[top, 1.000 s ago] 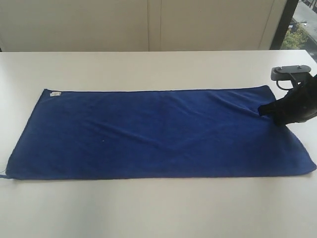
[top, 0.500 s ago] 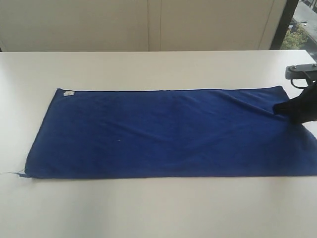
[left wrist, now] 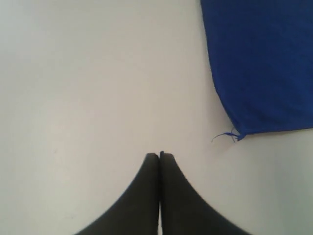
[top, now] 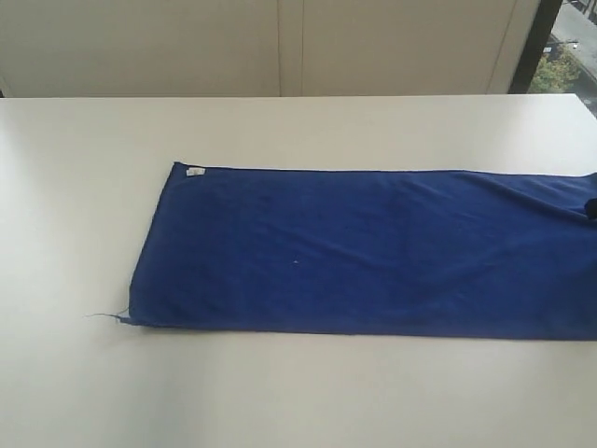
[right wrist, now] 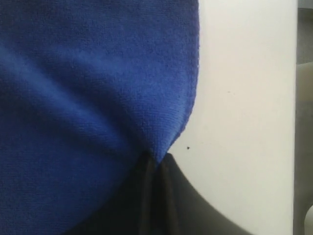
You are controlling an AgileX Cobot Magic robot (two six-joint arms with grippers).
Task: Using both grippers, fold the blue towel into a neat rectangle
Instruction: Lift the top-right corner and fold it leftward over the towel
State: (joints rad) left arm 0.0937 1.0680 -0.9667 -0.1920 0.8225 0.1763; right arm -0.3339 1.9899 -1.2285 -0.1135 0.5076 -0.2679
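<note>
Right tool [right wrist: 156, 159] pinching blue towel [top: 373, 252] at its edge; left tool [left wrist: 159, 155] pressed together over white table [top: 280, 131]. Towel flat on table, running off right. Pale wall panels [top: 280, 47] behind; window [top: 571, 51] far right.

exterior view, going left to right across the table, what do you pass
bare table → loose thread at the towel's near corner → blue towel → tip of the right claw at the picture's edge
</note>
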